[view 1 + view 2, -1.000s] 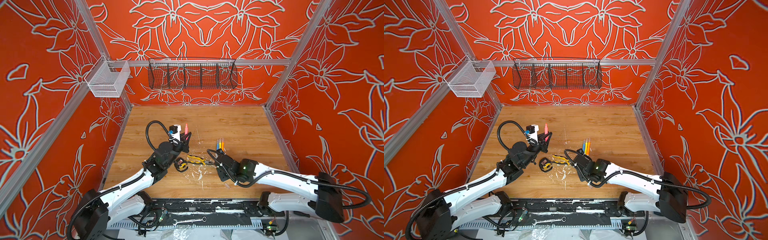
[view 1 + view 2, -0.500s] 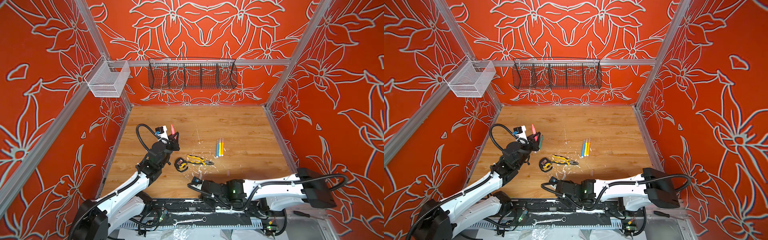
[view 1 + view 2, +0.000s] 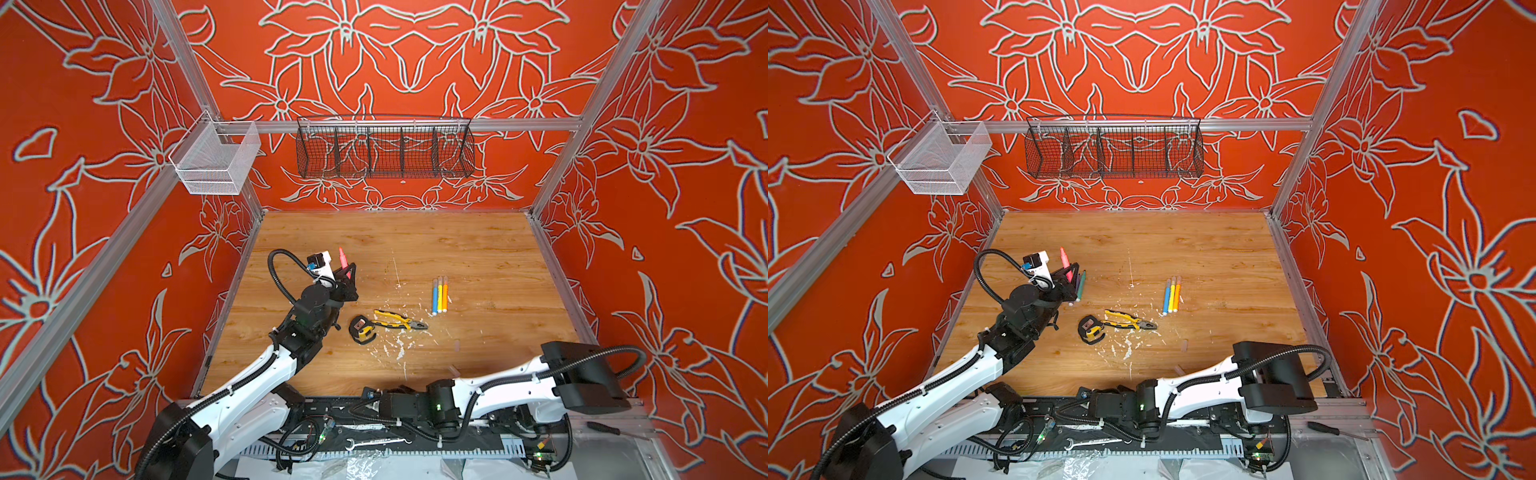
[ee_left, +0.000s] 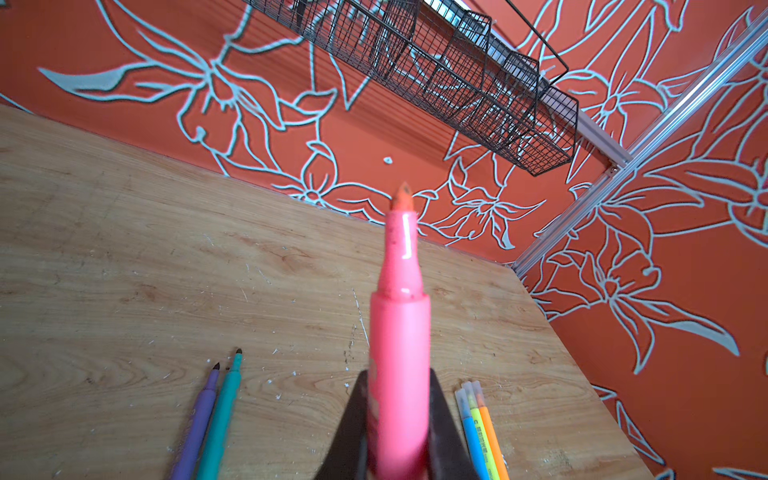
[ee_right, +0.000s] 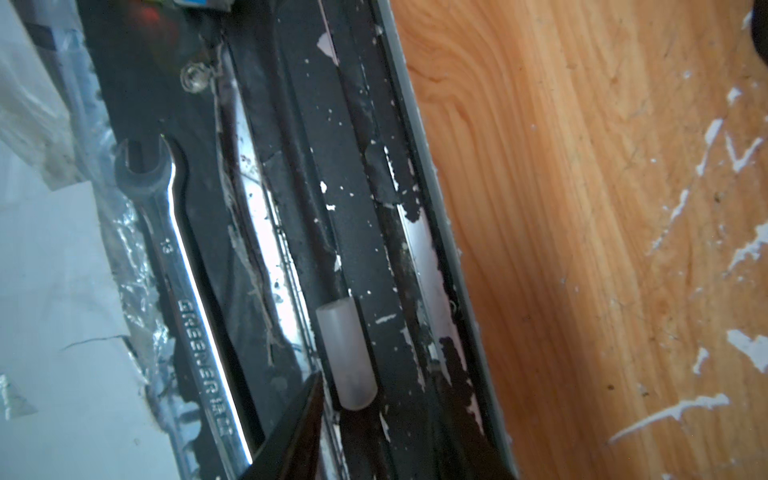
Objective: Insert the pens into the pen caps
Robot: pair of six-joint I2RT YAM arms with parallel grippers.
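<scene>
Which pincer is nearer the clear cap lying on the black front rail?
Right. The right pincer sits right beside the cap. The left pincer is far off over the table, holding a pink pen.

Bright, even light is filling both top views, leaving only soft shadows on the counter (image 3: 478, 249). The pink pen (image 4: 399, 353) is blurring close to the left wrist lens; glare is streaking the wrench (image 5: 195, 316) in the hazy right wrist view.

We think this is a robot laboratory cell: an aluminium frame (image 3: 519, 124) carries orange flowered walls (image 3: 415, 54), and two robot arms (image 3: 257, 374) stand at a wooden tabletop (image 3: 457, 241).
</scene>
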